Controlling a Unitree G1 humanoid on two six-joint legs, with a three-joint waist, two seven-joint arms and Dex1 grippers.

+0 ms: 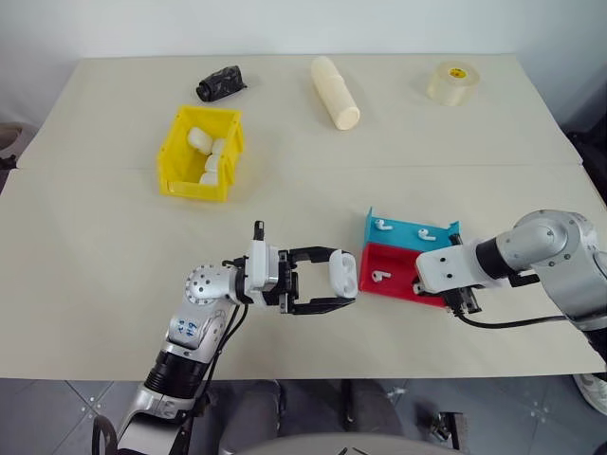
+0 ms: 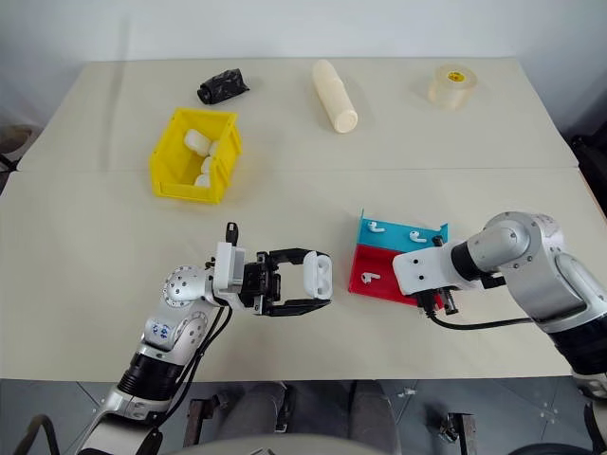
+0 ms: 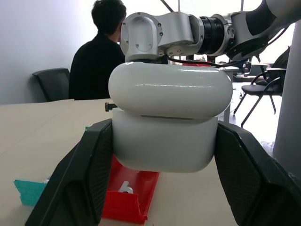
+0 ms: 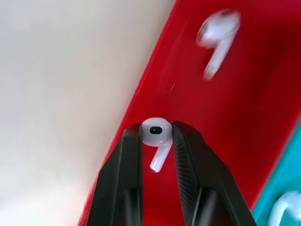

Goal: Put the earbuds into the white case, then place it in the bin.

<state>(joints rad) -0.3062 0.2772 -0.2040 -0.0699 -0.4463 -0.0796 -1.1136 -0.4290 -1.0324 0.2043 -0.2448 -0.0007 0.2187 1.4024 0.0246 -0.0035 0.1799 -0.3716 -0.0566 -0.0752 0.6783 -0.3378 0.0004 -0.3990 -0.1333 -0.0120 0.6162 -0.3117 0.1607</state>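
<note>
left fingers (image 1: 343, 284) clamp white case (image 1: 343, 275) | right fingers (image 4: 156, 141) pinch earbud (image 4: 156, 134) over red tray (image 4: 263, 117)

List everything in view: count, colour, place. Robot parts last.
table: 1, beige, under everything
bin: 1, yellow, far left, white cases inside
black bundle: 1, far edge, behind the bin
cylinder: 1, cream, far middle, lying down
tape roll: 1, clear, far right
blue tray: 1, right of centre, two earbuds in it
red tray: 1, touching the blue tray's near side
earbuds: 2 white in the blue tray; 1 loose in the red tray; 1 pinched in the right gripper
white case: 1, lid open, held in the left gripper
person: 1, dark top, seated in the background
left gripper: shut on the case
right gripper: shut on an earbud, over the red tray
</note>
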